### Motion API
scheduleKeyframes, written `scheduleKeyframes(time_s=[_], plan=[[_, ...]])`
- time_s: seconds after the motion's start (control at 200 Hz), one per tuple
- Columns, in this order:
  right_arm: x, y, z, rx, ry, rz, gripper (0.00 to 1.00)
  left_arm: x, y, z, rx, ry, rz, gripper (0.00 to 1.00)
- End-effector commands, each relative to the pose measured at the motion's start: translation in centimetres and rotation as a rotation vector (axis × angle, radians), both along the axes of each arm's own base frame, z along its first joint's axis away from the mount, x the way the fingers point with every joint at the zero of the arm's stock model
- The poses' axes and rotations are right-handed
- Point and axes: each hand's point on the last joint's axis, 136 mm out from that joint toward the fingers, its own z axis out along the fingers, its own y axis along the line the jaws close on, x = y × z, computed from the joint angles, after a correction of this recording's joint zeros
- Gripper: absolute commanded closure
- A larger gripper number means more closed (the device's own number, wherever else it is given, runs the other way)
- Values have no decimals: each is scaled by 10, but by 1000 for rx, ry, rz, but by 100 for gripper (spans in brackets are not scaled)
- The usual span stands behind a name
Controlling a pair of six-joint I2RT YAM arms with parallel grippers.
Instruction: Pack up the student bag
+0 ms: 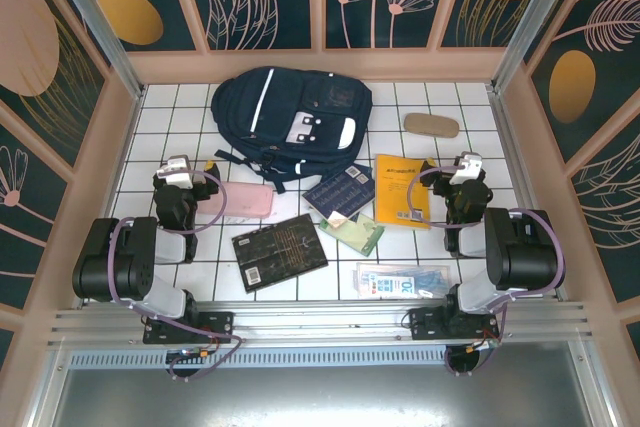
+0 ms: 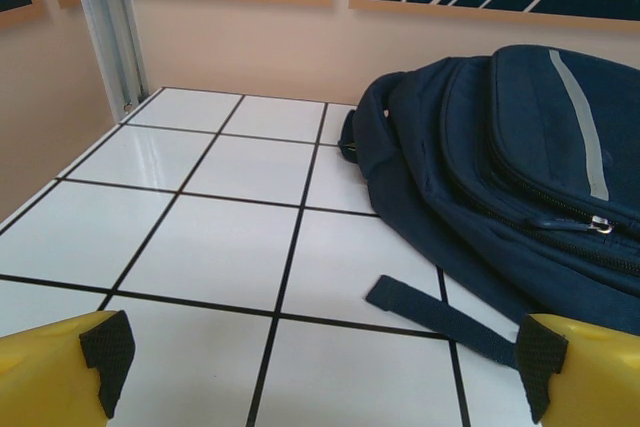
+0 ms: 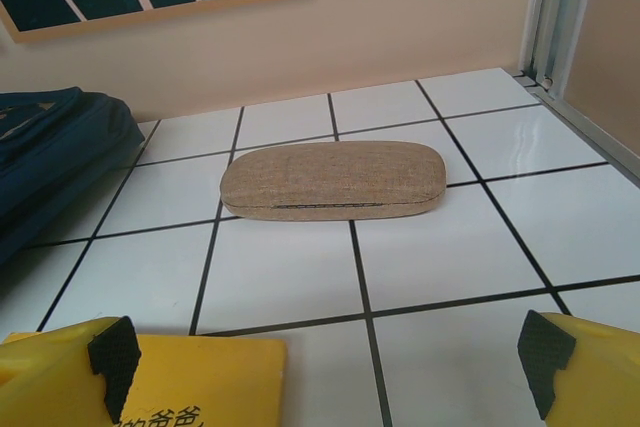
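Status: nothing is packed yet. The student bag [image 1: 290,112] lies flat at the far middle of the white tiled surface [image 1: 170,117], front pockets up. The items lie spread in front of it:
- pink pouch [image 1: 245,200]
- dark book [image 1: 280,252]
- navy booklet [image 1: 340,190]
- green packet [image 1: 352,232]
- yellow book [image 1: 401,190]
- clear pack [image 1: 400,279]

A tan case [image 3: 333,180] sits well off to the bag's right.

Step in hand (judgement): get the bag open before anything goes in. In the left wrist view the zip lines look closed, and a metal pull [image 2: 600,224] shows on the front panel.

Method notes:
- One arm should pin the fabric near the zip's end. The other takes the pull and draws it along the track, not upward, or the soft cloth will likely bunch and lift with it.
- Keep clear of the loose strap [image 2: 440,317] lying on the tiles by the bag, which could snag.
- Load the flat books first, then the rigid case.

Left tool [image 1: 178,169]: jaws wide apart, nothing between them, touching nothing. It sits low over bare tiles, just left of the bag and beside the pink pouch.

Right tool [image 1: 466,167]: jaws wide apart and empty. It sits over the right edge of the yellow book, facing the tan case and apart from it. Contact with the book cannot be judged.
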Motion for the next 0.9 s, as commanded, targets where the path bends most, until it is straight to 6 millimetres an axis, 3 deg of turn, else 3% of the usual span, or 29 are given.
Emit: scheduleKeyframes(time_s=[0.0, 0.075, 0.15, 0.215, 0.315, 0.425, 0.465, 0.47, 0.485, 0.505, 0.591, 0.641, 0.711, 0.756, 0.811, 0.896], plan=[[1, 5, 6, -9, -16, 36, 1, 5, -5, 19, 20, -44, -29, 1], [7, 13, 21, -35, 13, 53, 1, 17, -14, 34, 41, 14, -80, 1], [6, 28, 58, -76, -45, 58, 1, 24, -17, 65, 45, 7, -43, 1], [-1, 53, 96, -97, -137, 85, 1, 22, -31, 109, 68, -59, -44, 1], [-9, 108, 141, -132, -180, 187, 1, 8, -65, 178, 13, -197, -113, 1], [-28, 154, 189, -99, -237, 277, 1, 3, -86, 224, -70, -160, -103, 1], [-33, 162, 206, -55, -244, 293, 1, 6, -85, 226, -109, -95, -73, 1], [-33, 162, 207, -48, -241, 292, 1, 6, -84, 216, -104, -60, -65, 1], [-34, 164, 211, -31, -237, 295, 1, 8, -82, 228, -147, -70, -42, 1], [-34, 163, 218, -1, -231, 288, 1, 10, -77, 225, -172, -25, -4, 1], [-23, 140, 228, 228, -136, 147, 1, 24, -74, 215, -172, 138, 68, 1], [-15, 124, 215, 444, -10, 51, 1, 36, -78, 203, -150, 196, 74, 1], [-2, 133, 202, 593, 108, 268, 1, 54, -86, 184, -185, 225, 59, 1], [8, 130, 192, 696, 161, 318, 1, 68, -88, 174, -226, 253, 45, 1], [19, 133, 175, 694, 232, 310, 1, 86, -90, 162, -290, 285, 9, 1], [31, 155, 150, 589, 319, 307, 1, 115, -87, 146, -403, 315, -70, 1]])
